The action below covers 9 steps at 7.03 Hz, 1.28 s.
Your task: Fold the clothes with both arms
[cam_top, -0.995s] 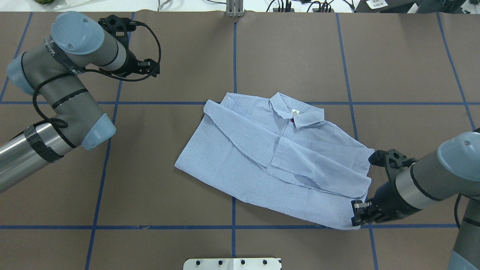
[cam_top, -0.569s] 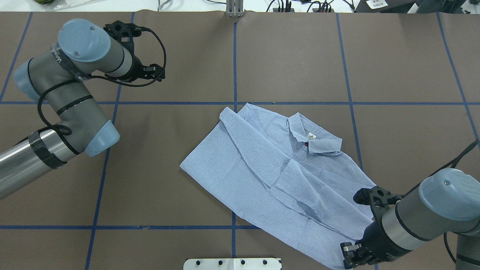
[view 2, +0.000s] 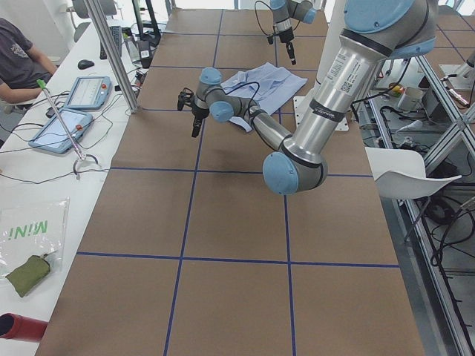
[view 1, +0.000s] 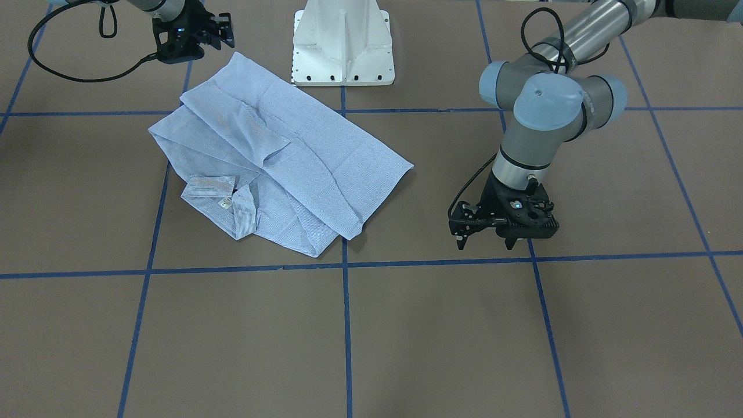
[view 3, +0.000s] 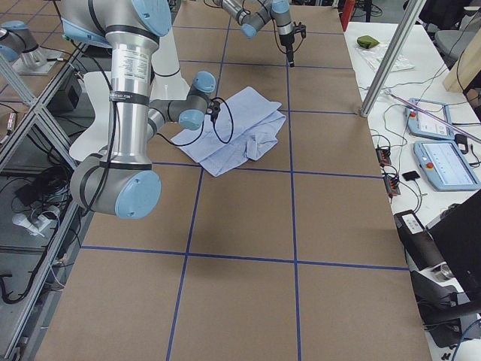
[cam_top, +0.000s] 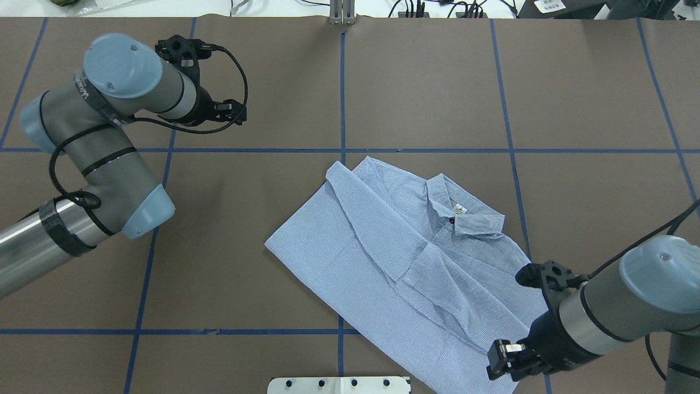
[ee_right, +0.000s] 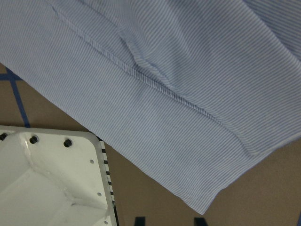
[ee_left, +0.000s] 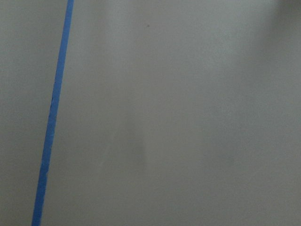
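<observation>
Soft, limp shirt (cam_top: 383, 273): pinch hem corner at 5 o'clock. Right gripper (cam_top: 492, 362) agape, empty; left gripper (view 1: 484, 245) likewise.

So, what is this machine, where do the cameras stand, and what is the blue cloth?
Two robot arms reach in from opposite sides, each ending in a black two-finger gripper. One picture looks down on the brown table from behind the robot, one faces it, two look along the table from its ends, and two come from wrist cameras. A light-blue striped shirt lies partly folded. The left gripper hangs open over bare table, holding nothing. The right gripper is at the shirt's corner; its fingertips look apart, so it seems to grip nothing.
</observation>
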### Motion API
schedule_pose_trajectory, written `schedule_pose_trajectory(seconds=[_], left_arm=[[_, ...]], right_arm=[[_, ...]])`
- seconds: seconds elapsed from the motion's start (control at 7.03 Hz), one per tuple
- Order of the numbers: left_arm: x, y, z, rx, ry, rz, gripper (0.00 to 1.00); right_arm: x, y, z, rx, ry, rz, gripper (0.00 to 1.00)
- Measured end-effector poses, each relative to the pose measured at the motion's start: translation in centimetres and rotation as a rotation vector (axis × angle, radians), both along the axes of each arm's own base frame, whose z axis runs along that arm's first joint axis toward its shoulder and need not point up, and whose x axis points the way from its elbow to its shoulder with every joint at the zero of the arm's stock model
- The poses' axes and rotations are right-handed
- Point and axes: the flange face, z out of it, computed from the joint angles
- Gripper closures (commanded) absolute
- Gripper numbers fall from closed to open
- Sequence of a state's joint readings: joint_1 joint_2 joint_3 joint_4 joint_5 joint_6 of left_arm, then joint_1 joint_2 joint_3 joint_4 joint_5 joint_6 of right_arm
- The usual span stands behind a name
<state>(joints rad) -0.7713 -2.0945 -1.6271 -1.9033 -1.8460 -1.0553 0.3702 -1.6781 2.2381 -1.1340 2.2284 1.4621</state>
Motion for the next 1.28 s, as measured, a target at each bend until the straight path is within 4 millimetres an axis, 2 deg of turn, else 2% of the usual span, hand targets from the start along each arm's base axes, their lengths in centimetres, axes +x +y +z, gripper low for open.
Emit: schedule_pose_trajectory(seconds=[0.14, 0.28, 0.43, 0.57, 0.71, 1.0, 1.28], left_arm=[[0.7, 3.3, -1.2, -0.006, 0.043, 0.033, 0.0], [2.3, 7.3, -2.4, -0.056, 0.103, 0.06, 0.0], [4.7, 11.3, -3.4, -0.132, 0.153, 0.079, 0.0], [7.0, 14.6, -4.0, -0.209, 0.183, 0.089, 0.01], [8.7, 16.7, -4.1, -0.281, 0.2, 0.085, 0.02], [10.8, 18.5, -3.2, -0.363, 0.194, 0.073, 0.06], [11.6, 18.5, -2.3, -0.384, 0.177, 0.067, 0.1]], right_arm=[[1.2, -2.4, -0.7, 0.016, -0.02, 0.06, 0.0], [2.5, -4.7, -1.3, 0.038, -0.037, 0.117, 0.0], [3.9, -6.8, -1.8, 0.054, -0.048, 0.175, 0.0], [5.3, -8.6, -2.1, 0.064, -0.055, 0.228, 0.0], [6.6, -10.0, -2.3, 0.072, -0.058, 0.272, 0.0], [7.4, -11.9, -2.7, 0.112, -0.067, 0.314, 0.0], [7.3, -12.6, -3.0, 0.135, -0.067, 0.337, 0.0]])
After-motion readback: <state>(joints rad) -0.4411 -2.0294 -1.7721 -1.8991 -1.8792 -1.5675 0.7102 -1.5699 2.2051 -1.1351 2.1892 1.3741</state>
